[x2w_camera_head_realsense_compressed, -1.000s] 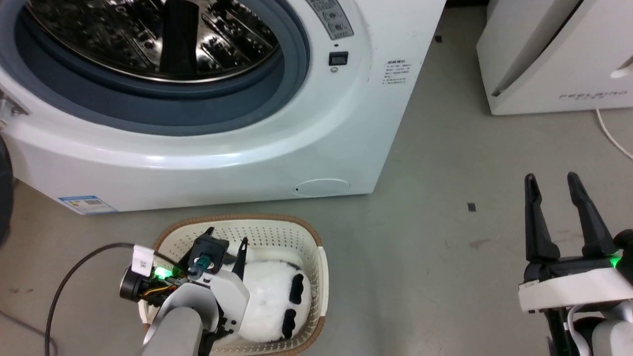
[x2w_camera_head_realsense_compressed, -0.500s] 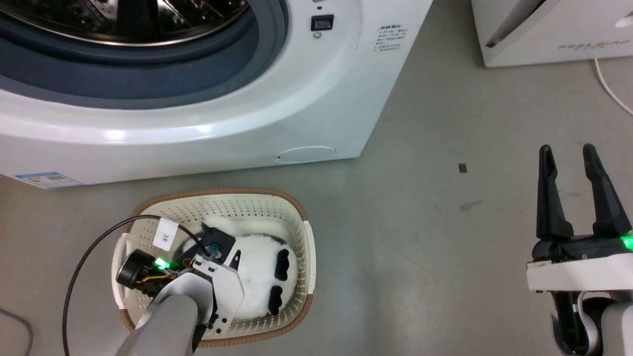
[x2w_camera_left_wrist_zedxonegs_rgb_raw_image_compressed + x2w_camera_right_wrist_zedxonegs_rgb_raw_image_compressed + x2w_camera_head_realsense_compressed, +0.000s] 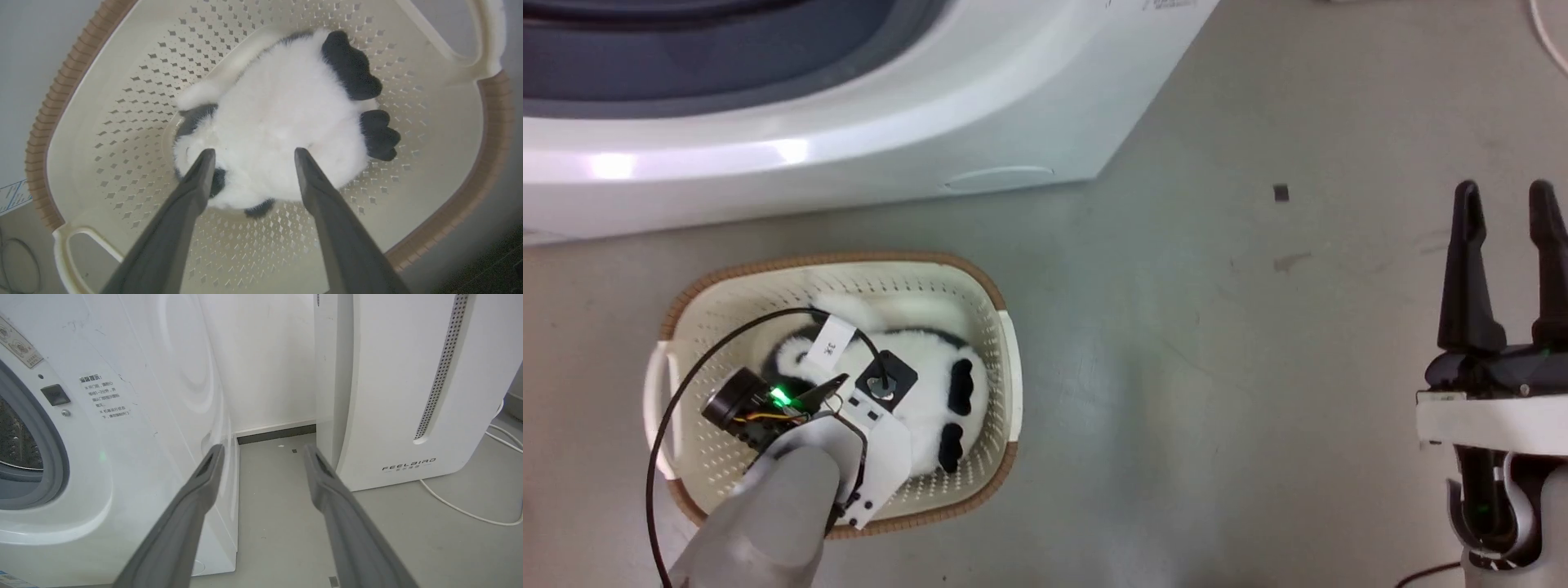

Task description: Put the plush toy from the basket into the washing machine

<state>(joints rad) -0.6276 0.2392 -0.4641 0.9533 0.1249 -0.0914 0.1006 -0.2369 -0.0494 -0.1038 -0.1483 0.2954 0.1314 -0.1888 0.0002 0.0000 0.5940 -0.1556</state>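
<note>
The plush toy (image 3: 282, 134) lies in the basket (image 3: 122, 102), on its perforated bottom. In the left wrist view its white body is in the middle, with two black limbs at about 1 and 3 o'clock of the body and smaller dark patches at 6 and 8 o'clock.

The left gripper (image 3: 251, 152) points down into the basket with its jaws spread apart. Both tips are over the toy's lower half, with white fur showing between them, and nothing is clamped. The tips may be brushing the fur, but the angle does not settle it.

In the head view the basket (image 3: 849, 260) stands on the grey floor (image 3: 1176, 367) at about 7 o'clock. The toy (image 3: 931, 367) is partly covered by the left wrist and its black cable (image 3: 686, 392). The washing machine (image 3: 849, 139) runs across the top from 10 to 12 o'clock, just beyond the basket's brown rim.

The right gripper (image 3: 1503, 189) is at 4 o'clock, well apart from the basket. Its fingers are parted and upright and hold nothing. In its own wrist view the right gripper (image 3: 263, 447) frames the gap between the washing machine (image 3: 135, 437) at 9 o'clock and a white FEELBIRD appliance (image 3: 408, 396) at 2 o'clock, with a white cord (image 3: 470, 514) on the floor at 4 o'clock.
</note>
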